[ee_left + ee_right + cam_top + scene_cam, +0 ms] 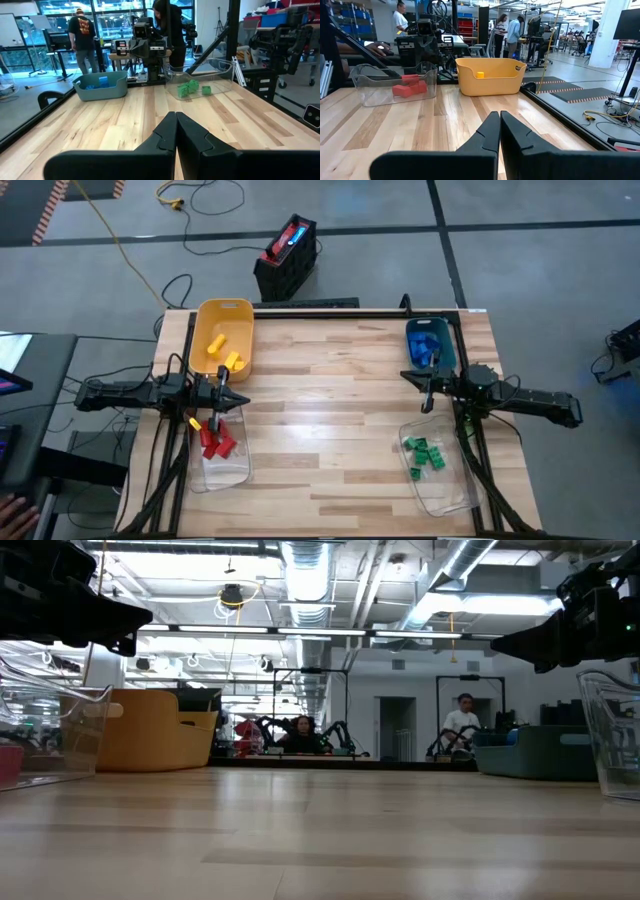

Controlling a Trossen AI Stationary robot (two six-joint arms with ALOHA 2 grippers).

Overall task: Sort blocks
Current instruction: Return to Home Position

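The blocks lie in four bins at the table's sides. Yellow blocks (222, 350) lie in the yellow bin (222, 308) at the far left, red blocks (215, 440) in a clear bin (225, 470) at the near left. Blue blocks (425, 348) fill the teal bin (448, 345) at the far right, green blocks (425, 455) a clear bin (445, 495) at the near right. My left gripper (243, 400) is shut and holds nothing, level above the table's left side between the two left bins. My right gripper (407, 377) is shut and holds nothing at the right side.
The wooden tabletop (330, 410) between the two grippers is bare. A black crate (287, 255) and cables lie on the floor beyond the far edge. People stand in the room behind the table in the low and wrist views.
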